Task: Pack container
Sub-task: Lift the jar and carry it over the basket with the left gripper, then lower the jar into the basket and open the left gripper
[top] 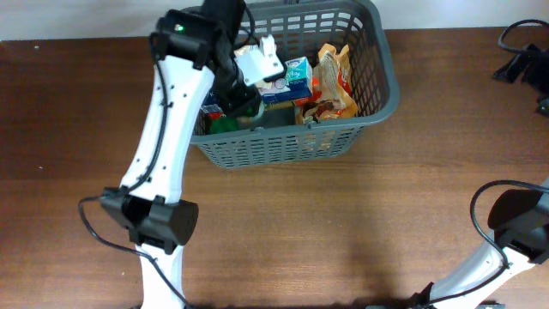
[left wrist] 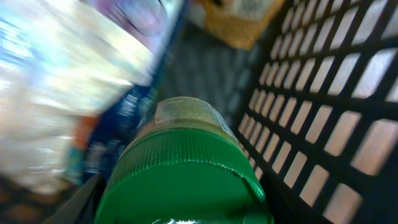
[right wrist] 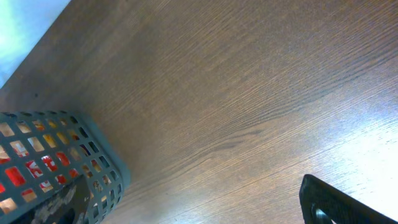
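The container (top: 283, 151) is a dark grey slotted basket at the back middle of the wooden table. It holds a blue and white carton (top: 290, 79), orange snack bags (top: 334, 81) and other packets. My left gripper (top: 233, 107) reaches down into the basket's left front corner. It is shut on a green-capped bottle (left wrist: 186, 180), which sits close to the lattice wall (left wrist: 323, 93). The bottle shows as a green patch in the overhead view (top: 225, 123). My right gripper (right wrist: 323, 202) shows two dark fingers, set wide, over bare table to the right of the basket corner (right wrist: 93, 143). It holds nothing.
My right gripper and its cable hang over the back right of the table. My right arm (top: 515, 223) stands at the front right. My left arm's base (top: 159, 219) stands at the front left.
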